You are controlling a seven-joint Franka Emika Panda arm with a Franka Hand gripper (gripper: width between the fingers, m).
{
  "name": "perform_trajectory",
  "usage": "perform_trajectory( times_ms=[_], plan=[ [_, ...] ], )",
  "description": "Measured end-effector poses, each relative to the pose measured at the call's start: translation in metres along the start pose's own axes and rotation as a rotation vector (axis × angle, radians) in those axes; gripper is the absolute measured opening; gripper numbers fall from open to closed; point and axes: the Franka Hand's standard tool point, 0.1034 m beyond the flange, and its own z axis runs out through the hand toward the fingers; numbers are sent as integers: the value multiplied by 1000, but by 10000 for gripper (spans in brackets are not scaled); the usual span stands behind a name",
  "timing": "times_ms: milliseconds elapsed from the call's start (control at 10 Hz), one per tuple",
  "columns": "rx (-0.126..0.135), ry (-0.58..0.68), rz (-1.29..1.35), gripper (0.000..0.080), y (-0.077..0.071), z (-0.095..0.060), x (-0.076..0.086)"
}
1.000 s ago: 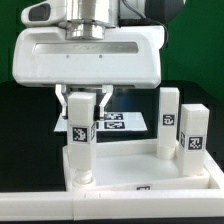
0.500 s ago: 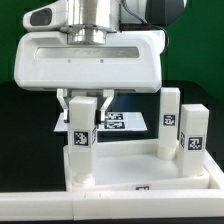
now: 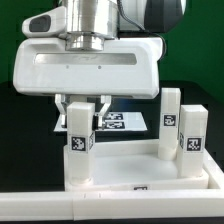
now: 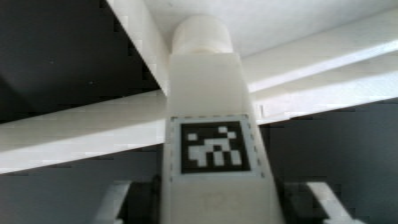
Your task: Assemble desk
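At the near corner of the panel point(image 3: 150, 172), you have the gripper point(image 3: 80, 112) pinching a leg point(image 3: 79, 140) upright over its corner hole, presumably to seat it. Two more legs point(image 3: 169, 122) stand farther along the exterior view's right. Marker board point(image 3: 120, 122) lies behind.

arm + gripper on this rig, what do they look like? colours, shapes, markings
The gripper has a wide, boxy, glossy white body with rounded corners and a recessed slot across its face. Two short, pale fingers hang below it. Above sits a metallic grey cylindrical wrist flange under white arm housing with dark sections. A dark cable runs down the arm housing; no markings are discernible.
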Motion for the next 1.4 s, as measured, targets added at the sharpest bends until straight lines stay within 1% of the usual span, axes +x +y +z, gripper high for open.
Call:
perform_trajectory(
  times_ms=[200, 300, 400, 500, 600, 700, 800, 900, 1000, 1100, 1200, 1300, 1400],
  plan=[
    [1, -7, -1, 285, 0, 0, -1],
    [3, -30, 0, 439, -1, 1, -3],
    [4, -30, 0, 575, 0, 1, -2],
    [12, -83, 10, 575, 2, -4, 2],
    [27, -176, 26, 633, 2, -10, 9],
    [34, -236, 35, 633, 5, -11, 13],
    [42, -332, 46, 647, 8, -11, 11],
    [49, -393, 55, 649, 9, -12, 17],
    [51, -463, 67, 649, 6, -11, 10],
    [53, -509, 69, 649, 5, -10, 10],
    [49, -485, 75, 608, 5, -8, 15],
    [46, -487, 86, 608, 5, -8, 14],
    [45, -487, 91, 433, 5, -8, 14]
  ],
)
